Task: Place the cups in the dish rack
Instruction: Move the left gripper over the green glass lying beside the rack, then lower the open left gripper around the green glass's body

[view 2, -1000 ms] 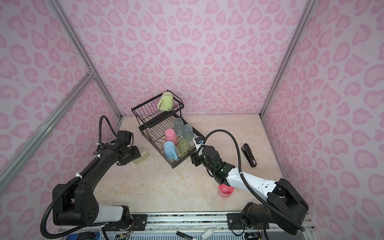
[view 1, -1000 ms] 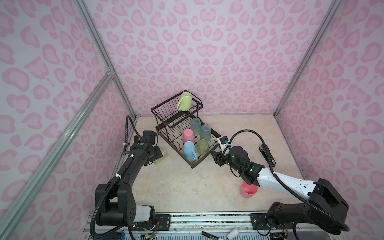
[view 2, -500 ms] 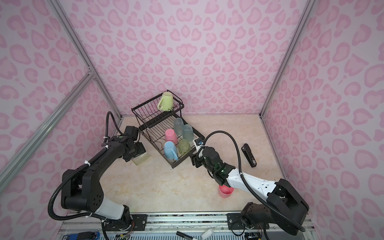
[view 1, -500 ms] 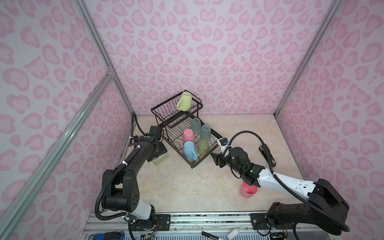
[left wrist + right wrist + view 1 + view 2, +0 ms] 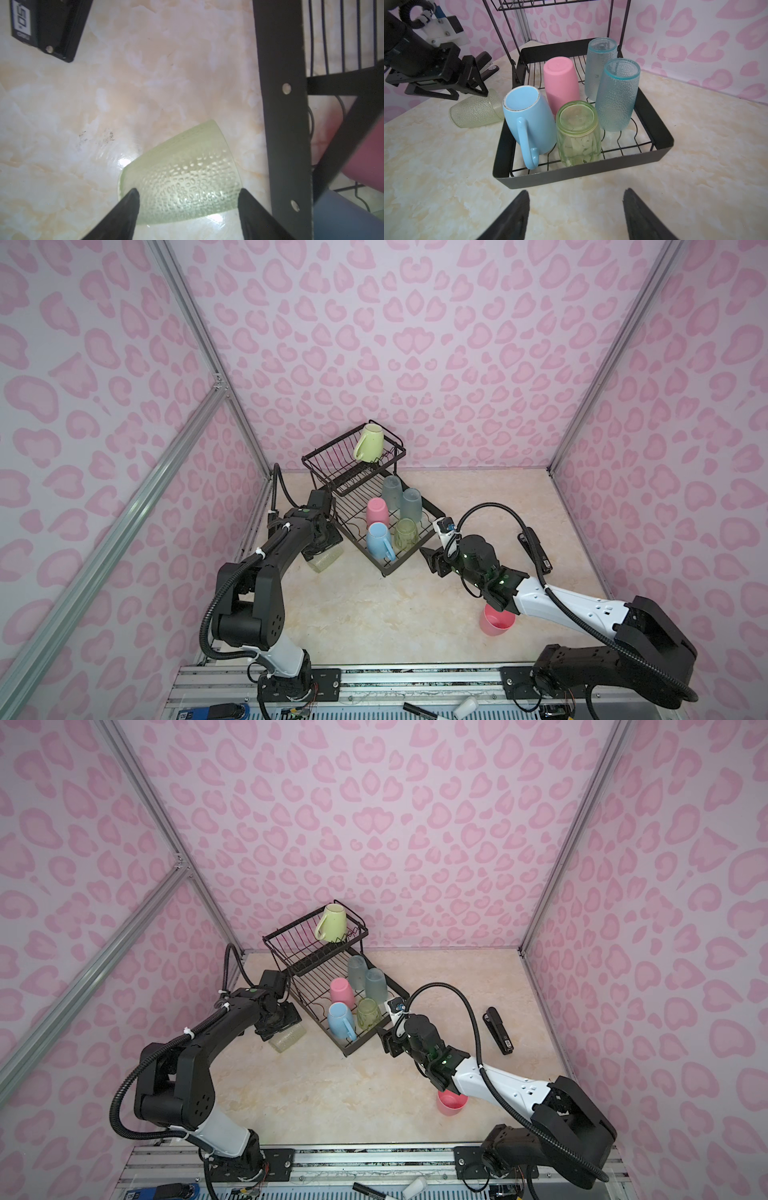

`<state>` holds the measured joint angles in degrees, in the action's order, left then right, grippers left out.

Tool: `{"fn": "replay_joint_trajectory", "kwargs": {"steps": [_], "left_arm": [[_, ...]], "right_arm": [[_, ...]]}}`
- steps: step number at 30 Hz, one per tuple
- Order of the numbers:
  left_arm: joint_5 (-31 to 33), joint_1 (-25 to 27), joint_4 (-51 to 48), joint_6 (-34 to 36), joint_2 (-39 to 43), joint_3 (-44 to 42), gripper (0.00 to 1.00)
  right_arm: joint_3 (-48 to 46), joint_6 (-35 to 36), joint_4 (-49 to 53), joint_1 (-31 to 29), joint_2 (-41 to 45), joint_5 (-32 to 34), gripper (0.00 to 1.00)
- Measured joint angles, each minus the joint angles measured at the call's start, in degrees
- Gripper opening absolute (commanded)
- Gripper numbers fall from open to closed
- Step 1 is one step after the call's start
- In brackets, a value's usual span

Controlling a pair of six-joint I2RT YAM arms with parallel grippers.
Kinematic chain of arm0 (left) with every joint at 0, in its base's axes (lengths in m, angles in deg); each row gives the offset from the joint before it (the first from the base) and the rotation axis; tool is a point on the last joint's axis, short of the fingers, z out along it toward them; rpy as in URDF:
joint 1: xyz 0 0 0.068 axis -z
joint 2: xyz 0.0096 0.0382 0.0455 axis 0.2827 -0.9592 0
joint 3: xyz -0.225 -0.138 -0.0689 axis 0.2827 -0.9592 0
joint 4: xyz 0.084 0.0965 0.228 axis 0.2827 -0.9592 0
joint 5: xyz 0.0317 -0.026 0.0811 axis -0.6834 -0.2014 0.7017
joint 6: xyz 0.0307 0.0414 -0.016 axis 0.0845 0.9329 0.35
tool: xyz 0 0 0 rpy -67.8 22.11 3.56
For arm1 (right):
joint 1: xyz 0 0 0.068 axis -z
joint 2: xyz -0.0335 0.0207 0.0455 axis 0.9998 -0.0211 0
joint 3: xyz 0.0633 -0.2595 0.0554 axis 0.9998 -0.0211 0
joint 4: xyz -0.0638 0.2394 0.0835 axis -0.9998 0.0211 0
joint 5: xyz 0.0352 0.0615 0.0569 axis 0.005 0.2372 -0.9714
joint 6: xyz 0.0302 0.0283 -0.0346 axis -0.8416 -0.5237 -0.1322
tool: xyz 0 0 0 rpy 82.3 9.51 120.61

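Observation:
The black wire dish rack (image 5: 581, 172) stands at the back left of the table. Its upper basket holds a lime mug (image 5: 368, 443). Upside down in the lower tray are two blue-grey tumblers (image 5: 392, 488) (image 5: 411, 506), a pink cup (image 5: 377, 511), a light-blue mug (image 5: 377, 540) and a green tumbler (image 5: 405, 533). Another green tumbler (image 5: 182, 176) lies on its side on the table left of the rack. My left gripper (image 5: 188, 191) is open, one finger on each side of it. My right gripper (image 5: 575, 193) is open and empty before the tray's front wall. A pink cup (image 5: 496, 622) stands upright under the right arm.
A black stapler (image 5: 538, 551) lies on the table at the right. A second stapler (image 5: 47, 27) lies behind the left gripper, near the left wall. A marker (image 5: 419, 709) and a white cap sit on the front rail. The pink walls close in on three sides.
My left gripper has swung toward the rack and now straddles the lying green tumbler, its jaws wider. My right gripper has opened a little and barely moved.

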<state>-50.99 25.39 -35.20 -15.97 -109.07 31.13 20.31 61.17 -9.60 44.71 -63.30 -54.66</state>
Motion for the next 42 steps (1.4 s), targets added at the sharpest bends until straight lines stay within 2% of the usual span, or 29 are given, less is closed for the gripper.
{"fn": "replay_joint_trajectory", "kwargs": {"steps": [13,22,31,42], "left_arm": [[1.90,0.55,-2.05,-0.11,-3.23,0.48,0.75],[3.06,0.55,-3.41,2.86,1.18,0.48,0.76],[3.76,-0.90,-6.23,5.03,0.17,3.15,0.77],[-0.55,-0.98,-8.13,-2.43,-1.66,7.82,0.77]], "right_arm": [[-0.02,0.07,0.00,0.00,-0.22,-0.22,0.70],[-0.13,0.44,-0.15,0.00,-0.66,-0.50,0.70],[-0.22,0.46,-0.35,0.00,-0.66,-1.09,0.70],[-0.28,0.48,-0.37,0.00,-0.70,-1.07,0.70]]}}
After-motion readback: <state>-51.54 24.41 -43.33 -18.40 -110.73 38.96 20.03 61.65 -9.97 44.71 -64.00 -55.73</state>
